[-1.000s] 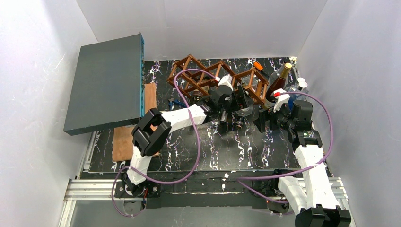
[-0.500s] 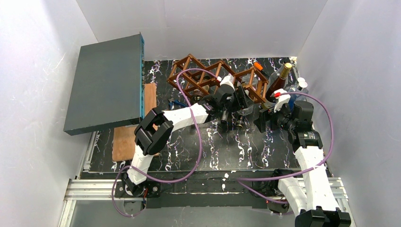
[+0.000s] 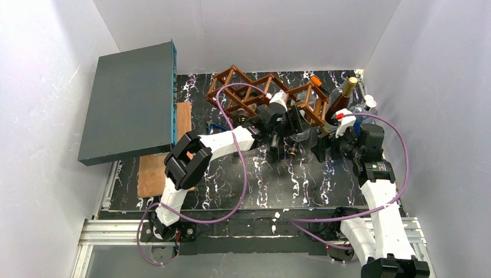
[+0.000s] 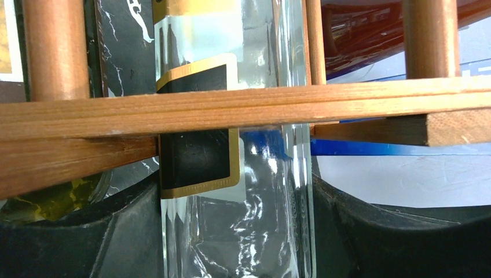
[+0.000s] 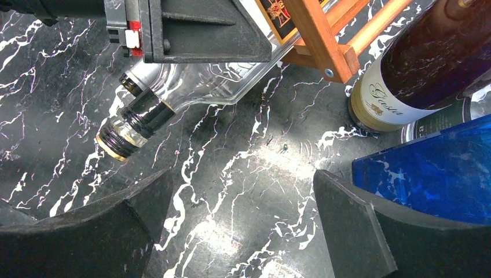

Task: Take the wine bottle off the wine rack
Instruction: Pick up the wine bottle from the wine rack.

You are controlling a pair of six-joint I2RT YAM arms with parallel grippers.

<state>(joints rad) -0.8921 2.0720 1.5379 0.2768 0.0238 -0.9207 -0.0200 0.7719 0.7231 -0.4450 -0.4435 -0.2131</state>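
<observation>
The wine rack [image 3: 255, 95], a brown wooden lattice, stands at the back of the marble table; one of its slats [image 4: 289, 107] crosses the left wrist view. A clear glass wine bottle [image 4: 255, 220] with a black and gold label lies in a rack cell. Its neck [image 5: 136, 124] points out toward the arms. My left gripper [image 3: 291, 124] is shut on the bottle's body, a black finger [image 4: 87, 237] pressed to each side. My right gripper [image 5: 243, 226] hangs open over bare marble just right of the bottle's neck, holding nothing.
A dark bottle with a cream label [image 5: 417, 75] stands upright at the rack's right end, a blue transparent object [image 5: 428, 168] beside it. A second bottle neck [image 3: 273, 149] sticks out of the rack left of the held one. A grey flat box [image 3: 130, 101] and a wooden board [image 3: 153, 171] are at the left.
My left gripper's jaws have closed onto the clear bottle and the left wrist has shifted slightly right. The right arm has barely moved.
</observation>
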